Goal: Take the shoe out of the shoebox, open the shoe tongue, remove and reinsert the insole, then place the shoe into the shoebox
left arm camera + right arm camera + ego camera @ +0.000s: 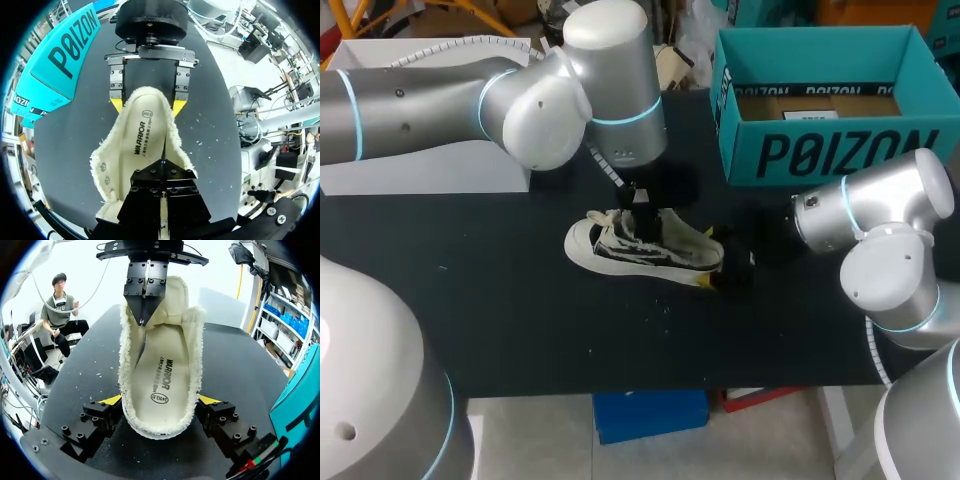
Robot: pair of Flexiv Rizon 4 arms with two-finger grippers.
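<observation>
A cream fleece-lined shoe (645, 248) lies on the black table (500, 290), toe to the left, with its printed insole (145, 137) inside. My right gripper (710, 280) holds the heel, its yellow tips pressed on both sides (160, 400). My left gripper (640, 200) hangs shut above the shoe's throat. Its closed black tips (145, 317) point down beside the folded-back tongue (192, 322). In the left wrist view, the left gripper (163, 164) sits over the shoe's front and the right gripper (147, 106) clamps the heel ahead of it.
The open teal shoebox (830, 150) stands at the back right of the table, also visible beside the shoe (55, 65). A white box (430, 170) sits at the back left under my left arm. Small white crumbs dot the table near the shoe.
</observation>
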